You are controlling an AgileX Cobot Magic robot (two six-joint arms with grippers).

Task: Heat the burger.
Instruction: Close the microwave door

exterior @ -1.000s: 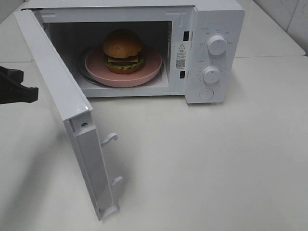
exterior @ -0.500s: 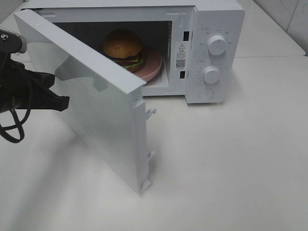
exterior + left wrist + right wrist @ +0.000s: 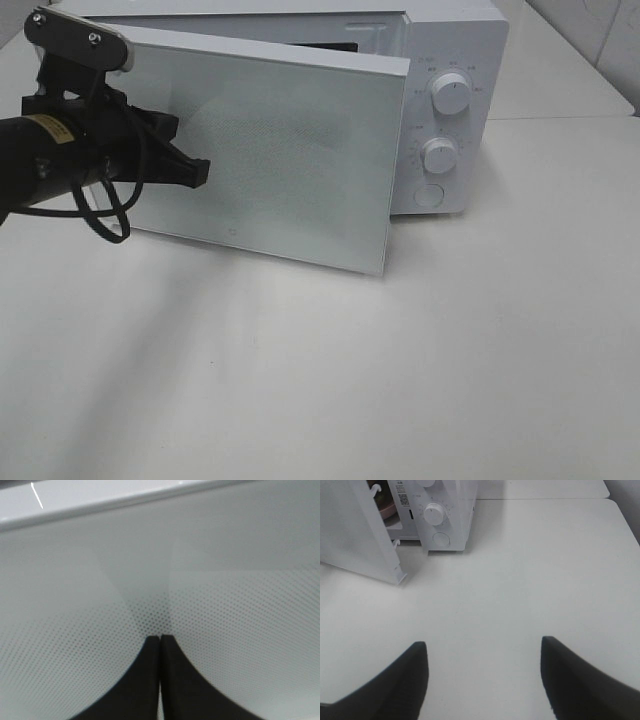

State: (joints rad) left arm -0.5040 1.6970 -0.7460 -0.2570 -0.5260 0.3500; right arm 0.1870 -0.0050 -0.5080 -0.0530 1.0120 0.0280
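There is one microwave (image 3: 450, 40) on one surface (image 3: 450, 350). It has one door (image 3: 280, 150), two dials, the upper dial (image 3: 451, 93) and the lower dial (image 3: 438, 156), and one round button (image 3: 428, 195). The door edge carries two latch hooks (image 3: 396, 542). Two claws show: the left claw (image 3: 160, 638) and the right claw (image 3: 483, 645).

- My left gripper (image 3: 160, 639): fingers pressed together, nothing between them.
- My left arm (image 3: 55, 160): extended in from the left, roughly level.
- My right gripper (image 3: 482, 680): fingers spread wide, empty.
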